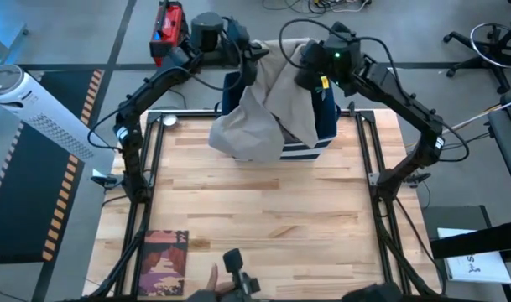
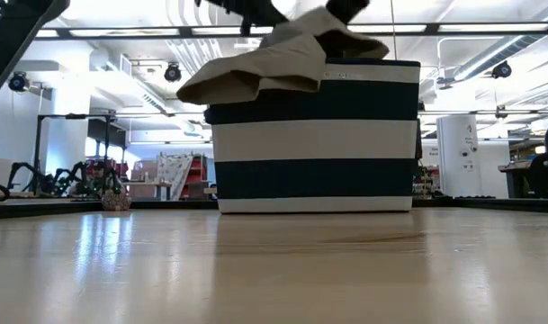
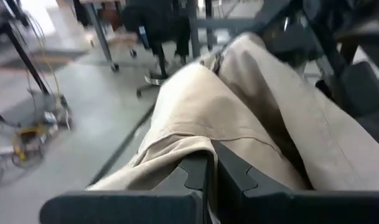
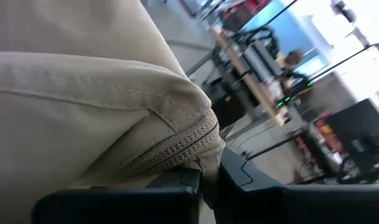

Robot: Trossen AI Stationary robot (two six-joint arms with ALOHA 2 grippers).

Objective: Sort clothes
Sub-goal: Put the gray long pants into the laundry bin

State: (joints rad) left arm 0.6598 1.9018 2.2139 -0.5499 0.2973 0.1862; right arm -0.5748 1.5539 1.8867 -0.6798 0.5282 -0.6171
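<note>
A large khaki-beige garment point(image 1: 268, 105) hangs over a navy-and-white striped basket point(image 2: 314, 135) at the table's far middle. It drapes over the basket's near-left rim, and in the low view its bunched end point(image 2: 229, 83) hangs over the left top edge. My left gripper point(image 1: 253, 60) and my right gripper point(image 1: 310, 74) are both above the basket's far side. Each is shut on the garment. The other clothes are hidden or out of view. My left gripper point(image 3: 213, 163) pinches a folded edge of the khaki garment point(image 3: 189, 148) between its two fingers; how many layers I cannot tell. The cloth runs away from the fingers toward the other arm. My right gripper point(image 4: 209, 177) pinches the garment at a seamed corner with a zipper point(image 4: 192, 144) between its two fingers. The cloth bulges out over the fingers.
A flat book with a dark pinkish cover point(image 1: 164, 262) lies at the table's near left corner. A small round metal thing point(image 1: 169, 120) sits at the far left corner. A person's hand point(image 1: 211, 275) shows at the near edge. Bare wood point(image 1: 272, 210) fills the table's middle.
</note>
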